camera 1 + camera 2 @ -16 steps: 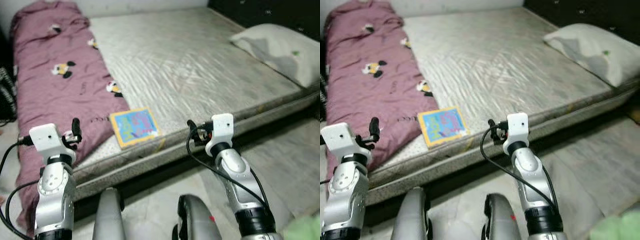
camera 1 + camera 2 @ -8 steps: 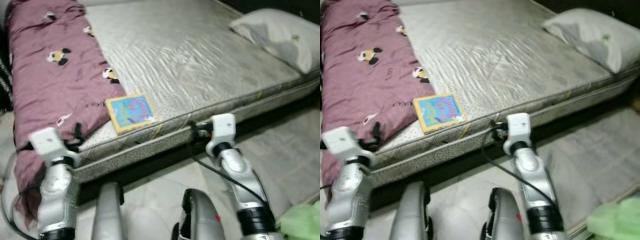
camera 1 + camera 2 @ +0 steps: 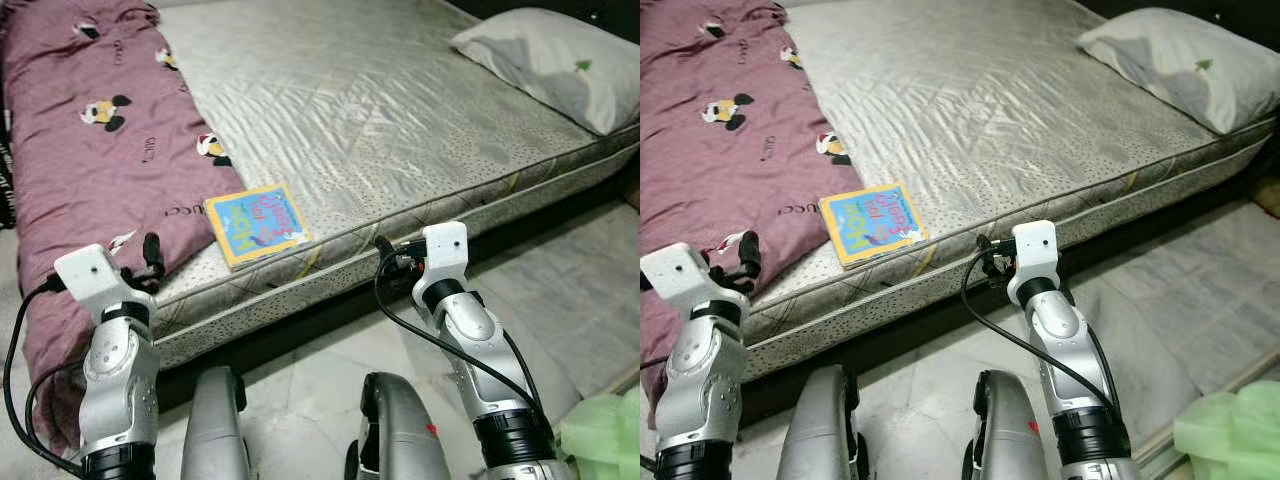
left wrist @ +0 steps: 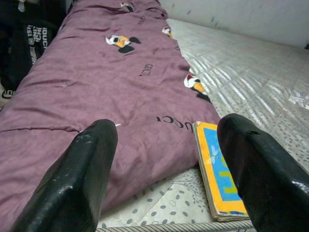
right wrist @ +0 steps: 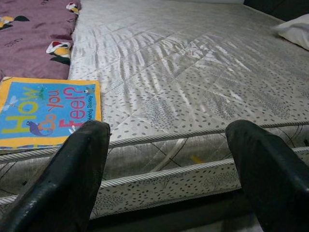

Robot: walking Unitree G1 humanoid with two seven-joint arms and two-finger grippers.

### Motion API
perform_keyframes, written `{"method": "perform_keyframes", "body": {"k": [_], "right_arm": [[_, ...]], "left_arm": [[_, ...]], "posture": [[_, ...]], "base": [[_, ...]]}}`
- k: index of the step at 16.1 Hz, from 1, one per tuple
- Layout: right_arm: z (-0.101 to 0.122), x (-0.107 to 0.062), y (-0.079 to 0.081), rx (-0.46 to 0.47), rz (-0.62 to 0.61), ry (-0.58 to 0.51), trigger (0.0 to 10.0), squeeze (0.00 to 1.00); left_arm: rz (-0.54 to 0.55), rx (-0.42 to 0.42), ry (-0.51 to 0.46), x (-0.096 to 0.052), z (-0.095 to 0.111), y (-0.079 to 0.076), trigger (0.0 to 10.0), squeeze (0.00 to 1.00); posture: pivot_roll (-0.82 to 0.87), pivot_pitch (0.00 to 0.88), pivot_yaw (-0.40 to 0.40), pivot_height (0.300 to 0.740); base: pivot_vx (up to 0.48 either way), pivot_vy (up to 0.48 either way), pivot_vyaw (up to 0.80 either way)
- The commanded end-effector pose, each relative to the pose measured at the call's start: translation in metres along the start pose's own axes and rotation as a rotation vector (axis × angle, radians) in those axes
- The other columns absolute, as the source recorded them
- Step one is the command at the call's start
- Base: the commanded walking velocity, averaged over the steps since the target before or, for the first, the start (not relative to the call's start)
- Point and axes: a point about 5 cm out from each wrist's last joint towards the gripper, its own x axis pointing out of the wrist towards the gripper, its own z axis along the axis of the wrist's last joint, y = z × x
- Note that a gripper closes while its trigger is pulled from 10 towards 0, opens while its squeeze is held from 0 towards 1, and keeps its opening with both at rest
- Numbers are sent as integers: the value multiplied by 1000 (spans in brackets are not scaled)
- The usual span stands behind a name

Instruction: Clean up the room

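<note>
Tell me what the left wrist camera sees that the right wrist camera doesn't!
Left wrist alone: a dark bag beside the purple blanket, and the book seen edge-on. Right wrist alone: the book's cover reading "How do you feel?", a pillow corner, and the mattress side. Both share the blanket, book, mattress, and open black fingers.

Two silver arms with rounded, jointed segments and black collar rings near the base. Each wrist carries a white boxy camera block [image 3: 445,249] with a small dark screw hole. Black cables [image 3: 420,335] loop loosely alongside each forearm. Two silver-grey rounded legs [image 3: 215,430] show below, one bearing a small red mark.
</note>
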Motion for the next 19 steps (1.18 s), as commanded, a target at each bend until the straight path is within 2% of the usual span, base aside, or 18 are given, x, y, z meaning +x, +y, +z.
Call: {"method": "perform_keyframes", "body": {"k": [1,19], "right_arm": [[4,0,-1,-10,-1,-9,10000,0],[3,0,0,-6,11,-7,10000,0]], "left_arm": [[8,0,3,0,-1,2,10000,0],[12,-20,26,3,-7,-2,10000,0]], "posture": [[-59,88,-41,597],[-61,79,-39,597]], "base": [[270,0,0],[309,0,0]]}}
